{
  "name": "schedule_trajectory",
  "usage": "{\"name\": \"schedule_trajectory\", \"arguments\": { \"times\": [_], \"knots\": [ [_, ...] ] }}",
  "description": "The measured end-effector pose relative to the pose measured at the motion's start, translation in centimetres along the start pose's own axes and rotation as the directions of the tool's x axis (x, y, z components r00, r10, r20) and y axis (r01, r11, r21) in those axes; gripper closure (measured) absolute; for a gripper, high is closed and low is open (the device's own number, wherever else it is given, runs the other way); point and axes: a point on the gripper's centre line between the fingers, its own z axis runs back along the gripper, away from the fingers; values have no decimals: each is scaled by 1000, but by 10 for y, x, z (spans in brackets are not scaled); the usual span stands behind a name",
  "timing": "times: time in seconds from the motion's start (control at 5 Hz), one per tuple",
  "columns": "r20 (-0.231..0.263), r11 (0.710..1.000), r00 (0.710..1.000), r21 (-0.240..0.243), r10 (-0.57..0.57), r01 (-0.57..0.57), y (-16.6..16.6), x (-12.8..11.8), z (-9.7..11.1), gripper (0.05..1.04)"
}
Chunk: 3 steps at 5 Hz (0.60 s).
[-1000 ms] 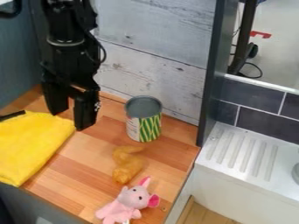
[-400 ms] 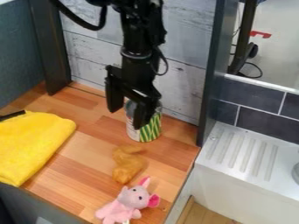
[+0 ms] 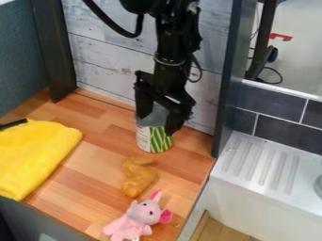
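It seems the lining-up step: striped tin can near the gripper.
Fingers stand wide; any lowering calls for one on each side.

Gripper over can, fingers apart, its top rim between them. Can stands on wood counter near back wall. Yellow cloth left; orange-brown toy in front of can, pink plush nearer. White sink right.

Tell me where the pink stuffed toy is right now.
In the camera view, the pink stuffed toy lies on the wooden counter at the bottom, left of centre, just below the yellowish-brown item.
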Motion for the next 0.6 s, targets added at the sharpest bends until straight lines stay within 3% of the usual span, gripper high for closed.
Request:
{"name": "schedule_trajectory", "arguments": {
  "times": [0.2,0.6],
  "knots": [
    [12,998,999,48,35,-35,5,14,-6,83],
    [-6,985,996,150,87,-85,19,15,-31,83]
  ]
}}
